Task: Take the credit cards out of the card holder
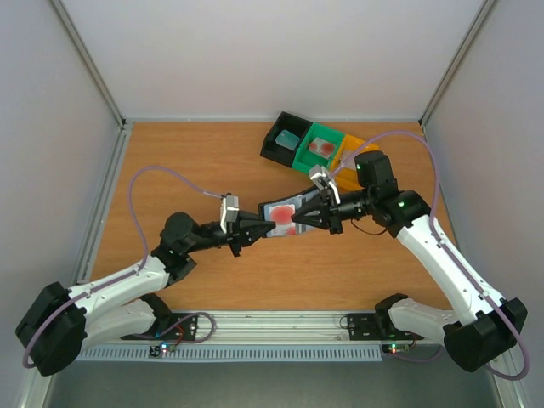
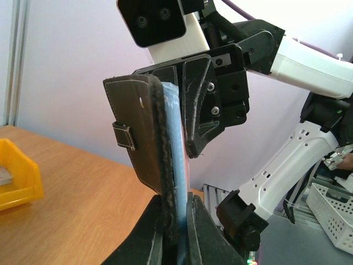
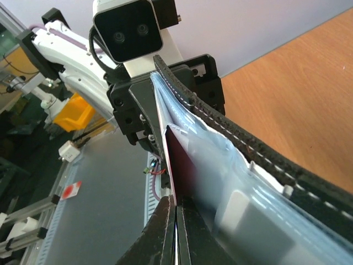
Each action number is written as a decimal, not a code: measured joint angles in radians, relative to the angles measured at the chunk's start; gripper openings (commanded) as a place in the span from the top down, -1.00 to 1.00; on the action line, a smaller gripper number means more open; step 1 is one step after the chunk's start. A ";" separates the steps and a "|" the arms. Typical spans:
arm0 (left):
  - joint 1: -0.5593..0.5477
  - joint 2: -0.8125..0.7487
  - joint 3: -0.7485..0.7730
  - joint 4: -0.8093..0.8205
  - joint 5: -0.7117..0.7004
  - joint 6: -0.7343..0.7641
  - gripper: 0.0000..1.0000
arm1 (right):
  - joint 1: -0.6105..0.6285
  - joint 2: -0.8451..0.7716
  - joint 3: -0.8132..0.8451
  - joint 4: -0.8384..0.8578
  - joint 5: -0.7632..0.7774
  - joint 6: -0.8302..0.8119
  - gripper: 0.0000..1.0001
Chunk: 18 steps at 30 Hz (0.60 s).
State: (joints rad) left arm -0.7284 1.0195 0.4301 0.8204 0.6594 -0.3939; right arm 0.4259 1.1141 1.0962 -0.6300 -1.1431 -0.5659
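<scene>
Seen from above, two arms meet over the middle of the worktop (image 1: 170,161) with the wallet (image 1: 272,207) held in the air between them. The left claw (image 1: 257,228) is clamped on its left end, and the right claw (image 1: 296,224) is pinched shut at its right side, where a red card (image 1: 283,215) shows against the opened pockets. Three trays sit in a row at the far edge: a black tray (image 1: 270,146) holding a teal card (image 1: 287,138), a green tray (image 1: 314,130) holding a reddish card (image 1: 321,147), and an orange tray (image 1: 348,144) partly hidden behind the right arm. From the left wrist, the left claw (image 2: 175,212) grips the lower edge of the wallet (image 2: 138,121), which stands nearly upright well above the worktop (image 2: 71,221). Its black cover and small tab (image 2: 124,135) face left, a pale blue pocket (image 2: 172,127) sits just behind, and the right claw (image 2: 190,149) presses in from the right. The orange tray (image 2: 22,182) lies at far left. From the right wrist, the right claw (image 3: 175,221) is closed on the edge of the red card (image 3: 179,160), which stands partly out of the blue-grey pockets (image 3: 220,160). The wallet (image 3: 265,160) runs away to the left claw (image 3: 165,105), which is gripping its far end.
</scene>
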 measured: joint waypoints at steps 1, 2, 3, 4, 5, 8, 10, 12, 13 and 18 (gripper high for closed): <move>-0.003 0.000 0.001 0.000 0.000 0.000 0.99 | -0.003 0.000 0.001 -0.011 -0.006 -0.009 0.98; -0.007 0.000 0.001 0.000 0.000 0.000 0.99 | -0.008 0.001 0.001 -0.024 -0.013 -0.019 0.98; -0.008 0.001 0.001 -0.001 0.001 0.000 0.99 | -0.011 0.003 0.001 -0.034 -0.020 -0.027 0.98; -0.008 0.002 0.001 -0.002 0.002 -0.001 0.99 | -0.013 0.006 0.002 -0.043 -0.027 -0.037 0.90; -0.008 0.002 0.001 -0.003 0.003 -0.001 0.99 | -0.014 0.008 0.002 -0.047 -0.032 -0.040 0.83; 0.000 0.002 0.000 -0.003 0.006 0.001 1.00 | -0.034 0.013 0.002 -0.054 -0.043 -0.032 0.58; 0.006 0.002 0.000 -0.004 0.003 0.000 0.99 | -0.044 0.013 0.002 -0.043 -0.042 -0.015 0.52; 0.010 0.002 0.000 -0.004 -0.001 0.000 0.99 | -0.030 0.010 -0.012 -0.011 -0.041 0.006 0.53; 0.010 0.002 0.000 -0.004 -0.001 0.000 0.99 | -0.023 0.005 -0.025 0.010 -0.041 0.016 0.53; 0.010 0.002 0.000 -0.005 -0.001 -0.001 0.99 | -0.011 -0.015 -0.106 0.112 -0.034 0.086 0.53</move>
State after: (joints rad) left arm -0.7185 1.0214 0.4305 0.8158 0.6582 -0.3946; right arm 0.4145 1.0988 0.9905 -0.5179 -1.1767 -0.4801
